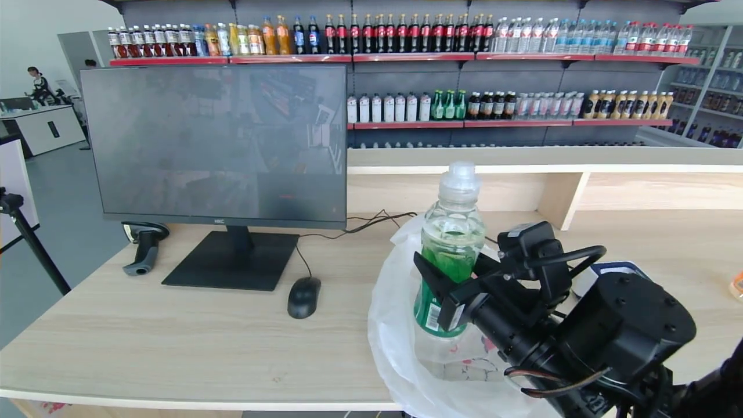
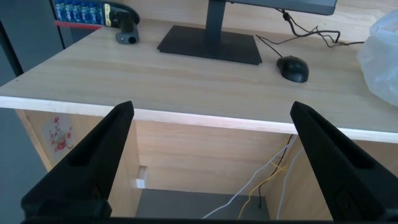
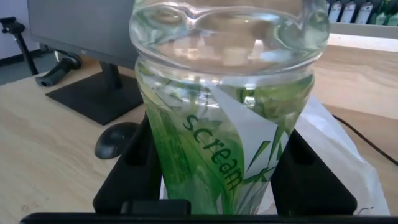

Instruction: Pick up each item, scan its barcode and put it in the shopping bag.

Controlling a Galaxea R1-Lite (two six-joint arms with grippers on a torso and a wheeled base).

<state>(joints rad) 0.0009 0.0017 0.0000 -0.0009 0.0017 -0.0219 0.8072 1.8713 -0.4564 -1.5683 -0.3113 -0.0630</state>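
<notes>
A clear bottle with a green label (image 1: 451,255) stands upright in my right gripper (image 1: 450,284), whose fingers are shut on its lower half. It hangs over the open mouth of the white plastic shopping bag (image 1: 395,325) on the counter. Close up, the bottle (image 3: 230,118) sits between my right gripper's black fingers (image 3: 134,168), with the bag (image 3: 339,143) behind it. The handheld barcode scanner (image 1: 142,247) rests at the counter's far left beside the monitor. My left gripper (image 2: 208,165) is open, held in front of the counter's front edge.
A dark monitor (image 1: 217,145) on a black stand fills the back left of the wooden counter (image 1: 174,337), with a black mouse (image 1: 303,296) and cables beside it. A blue and white item (image 1: 615,270) lies behind my right arm. Drink shelves line the back wall.
</notes>
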